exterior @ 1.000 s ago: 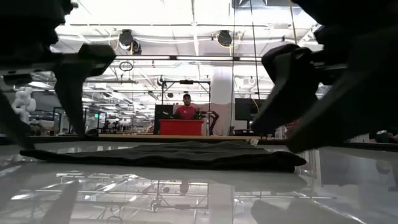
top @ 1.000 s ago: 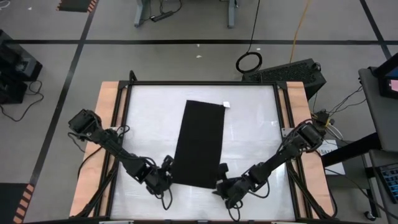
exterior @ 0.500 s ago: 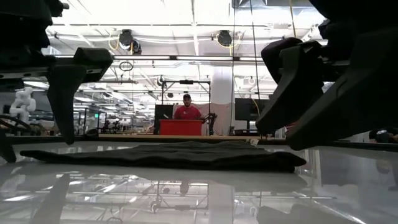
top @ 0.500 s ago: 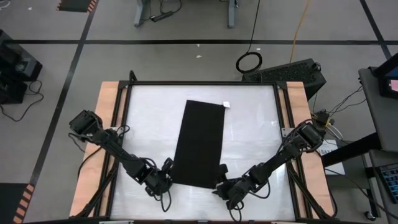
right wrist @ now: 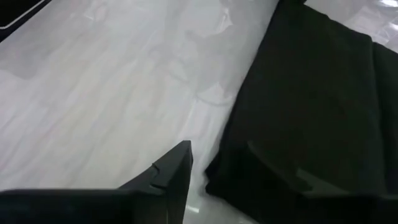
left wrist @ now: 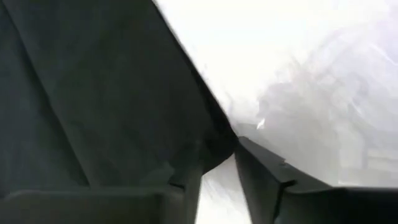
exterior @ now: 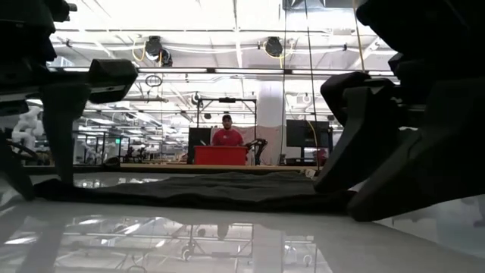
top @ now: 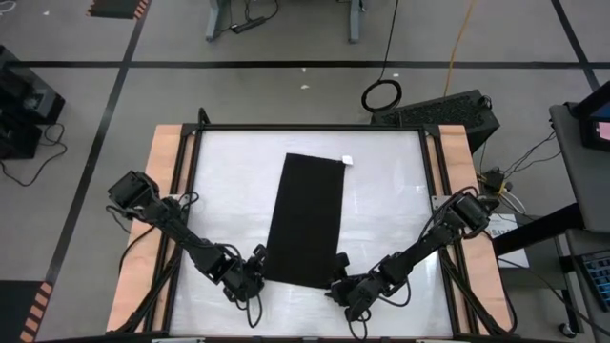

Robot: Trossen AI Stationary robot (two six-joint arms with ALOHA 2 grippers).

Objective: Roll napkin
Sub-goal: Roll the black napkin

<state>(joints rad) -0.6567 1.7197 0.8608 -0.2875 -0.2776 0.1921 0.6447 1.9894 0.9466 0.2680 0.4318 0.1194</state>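
The napkin (top: 306,220) lies folded into a long black strip in the middle of the high view, running from just above centre down toward the lower edge of the white table (top: 391,205). A small white tag (top: 348,160) sits at its upper right corner (no writing can be made out on it).

The left gripper (top: 255,264) is at the strip's lower left corner. In its wrist view the fingers (left wrist: 261,180) stand slightly apart, one on the cloth's corner and one on the bare table beside it; I cannot tell whether the cloth is actually pinched.

The right gripper (top: 337,269) is at the lower right corner. Its wrist view shows the jaws spread, straddling the napkin's edge: one finger over the table, the other over the cloth.

In the low view, a person in red (exterior: 226,135) is seen at the centre, far behind the table.
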